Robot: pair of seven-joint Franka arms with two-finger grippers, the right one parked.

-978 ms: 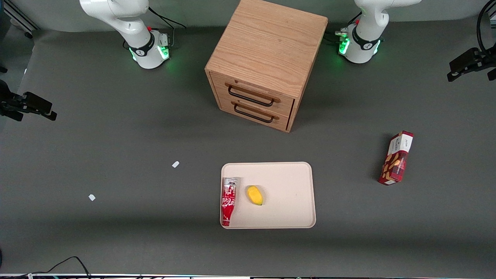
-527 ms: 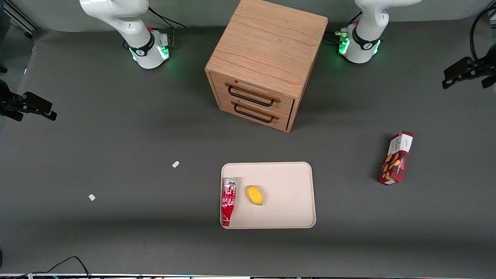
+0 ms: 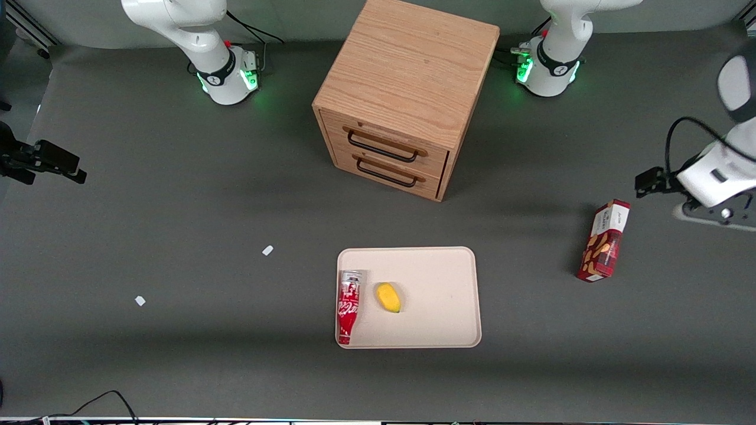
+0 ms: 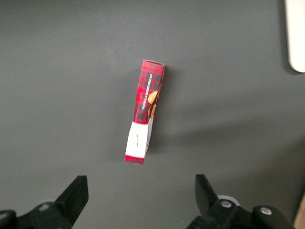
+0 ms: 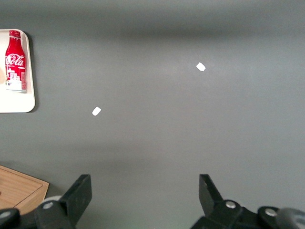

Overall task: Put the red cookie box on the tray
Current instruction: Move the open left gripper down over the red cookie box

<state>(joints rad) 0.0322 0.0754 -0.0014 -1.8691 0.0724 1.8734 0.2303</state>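
red and white soda bottle (image 5: pixel 14 59): Coca-Cola
dark red plaid cookie box (image 4: pixel 145 111): small white words, too tiny to read

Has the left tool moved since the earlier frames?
Yes. The tool, open, has come in from the table's edge toward the cookie box, which has not shifted relative to the cabinet. It is still high and short of the box; the tray awaits.

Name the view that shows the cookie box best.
Left wrist view: the cookie box lies whole and central, ahead of the open gripper. The front view shows it small, toward the working arm's end. The right wrist view misses it.
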